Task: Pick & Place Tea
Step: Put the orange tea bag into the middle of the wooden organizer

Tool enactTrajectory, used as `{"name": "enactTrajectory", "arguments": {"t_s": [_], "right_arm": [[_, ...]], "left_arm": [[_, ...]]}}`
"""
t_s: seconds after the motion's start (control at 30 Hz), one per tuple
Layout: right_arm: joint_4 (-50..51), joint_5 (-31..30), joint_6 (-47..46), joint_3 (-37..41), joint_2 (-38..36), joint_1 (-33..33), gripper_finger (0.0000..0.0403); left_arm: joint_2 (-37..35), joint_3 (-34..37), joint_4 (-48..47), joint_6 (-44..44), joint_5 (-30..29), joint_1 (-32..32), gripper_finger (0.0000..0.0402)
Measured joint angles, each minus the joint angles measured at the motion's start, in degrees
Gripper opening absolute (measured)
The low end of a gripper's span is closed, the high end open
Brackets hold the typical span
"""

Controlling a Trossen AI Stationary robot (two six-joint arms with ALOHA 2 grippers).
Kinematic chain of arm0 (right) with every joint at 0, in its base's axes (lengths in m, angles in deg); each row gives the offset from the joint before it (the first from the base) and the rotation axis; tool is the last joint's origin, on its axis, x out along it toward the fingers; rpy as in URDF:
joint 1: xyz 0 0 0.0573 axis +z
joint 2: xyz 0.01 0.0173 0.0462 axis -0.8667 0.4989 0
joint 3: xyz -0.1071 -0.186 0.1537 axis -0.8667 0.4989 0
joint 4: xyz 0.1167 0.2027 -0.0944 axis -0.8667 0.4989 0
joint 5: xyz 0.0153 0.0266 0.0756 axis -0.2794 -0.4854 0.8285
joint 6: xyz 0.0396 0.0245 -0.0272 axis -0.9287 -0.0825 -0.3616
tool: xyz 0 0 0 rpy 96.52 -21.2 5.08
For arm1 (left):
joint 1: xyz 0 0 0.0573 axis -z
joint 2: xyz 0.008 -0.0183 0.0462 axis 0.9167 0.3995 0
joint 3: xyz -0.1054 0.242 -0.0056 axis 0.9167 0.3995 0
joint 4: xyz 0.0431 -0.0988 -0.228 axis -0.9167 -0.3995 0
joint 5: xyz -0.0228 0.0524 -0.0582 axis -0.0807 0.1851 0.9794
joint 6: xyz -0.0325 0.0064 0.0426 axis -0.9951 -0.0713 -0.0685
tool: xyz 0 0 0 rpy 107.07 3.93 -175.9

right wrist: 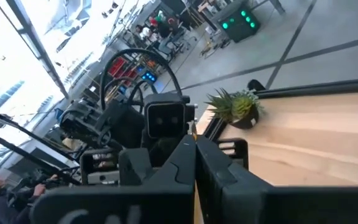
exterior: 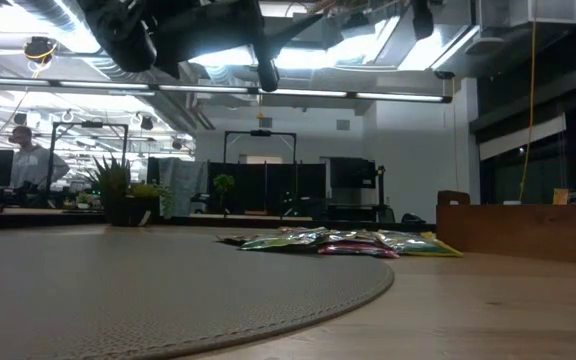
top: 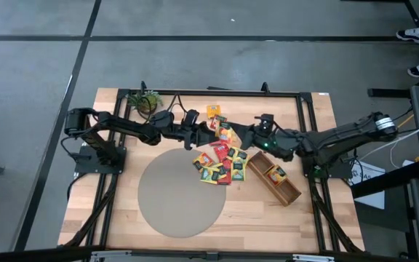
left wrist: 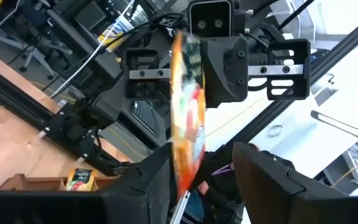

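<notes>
An orange-and-red tea sachet point(left wrist: 187, 118) hangs in the air above the table's far middle, between my two grippers. My right gripper point(right wrist: 194, 158) comes from the right and is shut on it. My left gripper point(left wrist: 201, 183) faces it from the left, open, with the sachet's near end between its fingers. A pile of red, yellow and green sachets point(top: 220, 166) lies flat on the table by the mat's edge. One orange sachet point(top: 214, 111) lies apart at the back. Another point(top: 276, 175) lies in the wooden tray point(top: 286, 193). My right gripper pinches the sachet's far end point(left wrist: 184, 53) between its two fingers, coming level from the table's right side. The sachet is lifted clear and held roughly level, reaching toward my left gripper. My left gripper has one finger point(left wrist: 157, 180) close beside the sachet's other end; whether they touch, I cannot tell.
A round grey mat point(top: 182, 193) covers the table's near middle. A small potted plant point(top: 146, 102) stands at the far left corner. The long wooden tray sits slantwise at the right. A black frame point(top: 308, 116) runs around the table. Bare wood lies near the front edge.
</notes>
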Motion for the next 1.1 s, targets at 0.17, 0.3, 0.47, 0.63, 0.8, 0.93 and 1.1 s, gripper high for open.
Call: {"name": "enactTrajectory", "arguments": {"t_s": [0.17,0.3,0.47,0.63,0.8,0.93,1.1], "right_arm": [[-1.5,0.1,0.9,0.0,0.3,-0.7,0.0002],[-1.7,0.1,0.8,0.0,0.3,-0.7,0.0002],[-1.7,0.1,0.8,0.0,0.3,-0.7,0.0002],[-1.6,0.2,1.0,0.0,0.3,-0.7,0.0009],[-1.1,6.1,4.0,0.0,0.2,-0.7,0.0044],[0.8,9.3,3.9,0.0,0.0,-0.7,0.0087],[7.0,15.4,3.3,0.0,-0.9,-0.7,0.013]], "left_arm": [[0.0,0.0,0.0,0.2,0.5,0.0,0.0137],[0.0,0.0,0.0,0.3,0.8,0.0,0.0082],[0.0,0.0,0.0,0.3,0.9,-0.2,0.0013],[0.0,0.0,0.0,1.3,1.8,-0.3,0.0009],[0.0,0.0,-0.6,1.3,8.9,-1.6,0.0008],[-0.3,0.0,-2.9,-0.9,15.3,-3.2,0.0006],[-3.4,0.0,-14.0,0.3,26.3,-4.8,0.0006]]}}
